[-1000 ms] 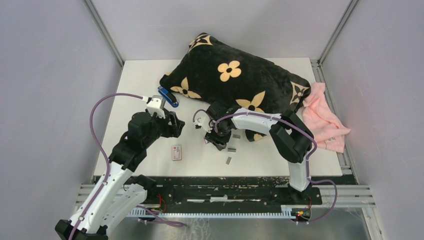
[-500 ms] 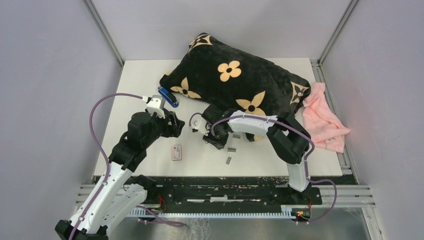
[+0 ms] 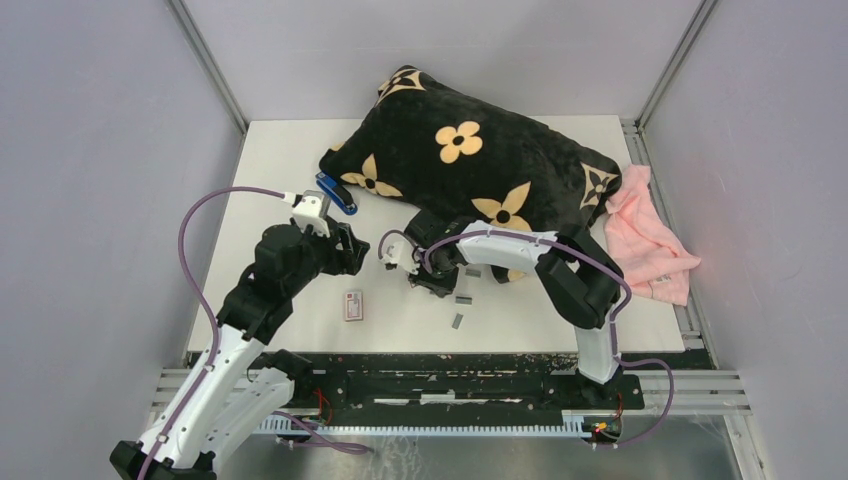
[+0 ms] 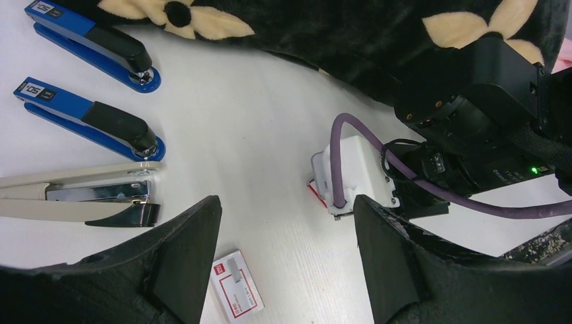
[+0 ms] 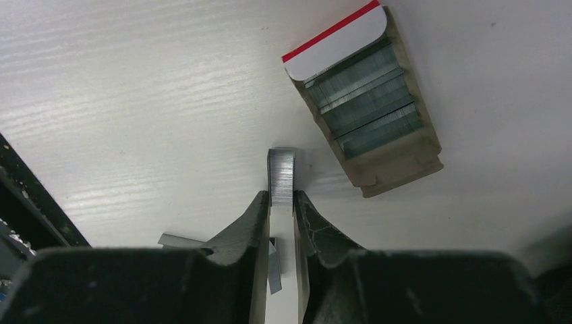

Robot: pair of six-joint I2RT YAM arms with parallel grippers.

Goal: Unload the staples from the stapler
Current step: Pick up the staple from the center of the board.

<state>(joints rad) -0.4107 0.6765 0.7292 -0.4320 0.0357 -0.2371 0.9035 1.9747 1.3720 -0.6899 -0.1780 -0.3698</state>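
Right wrist view: locate the right gripper at lower centre. Jaws set narrow, pinching a staple strip from both sides, with the far end of the strip projecting past the fingertips toward the top of the frame. Held low over the white table; unable to tell whether touching it. Just to the upper right of the strip, find an open staple box: white flap with a red edge, rows of grey staples packed inside. At lower left, note a loose strip lying flat, partly hidden behind one finger.

Top view: same gripper at mid-frame, just below a black flowered pillow. Just to its lower right, a further strip and a nearest strip on the table, apart from each other. At the right edge of the table, a pink cloth.

Left wrist view: locate the left gripper at the bottom of the frame. Jaws spread wide, holding nothing. At upper left, an upper blue stapler and a lower blue stapler; directly below them, a cream stapler at the left edge. At bottom centre, a small closed box, white and red.
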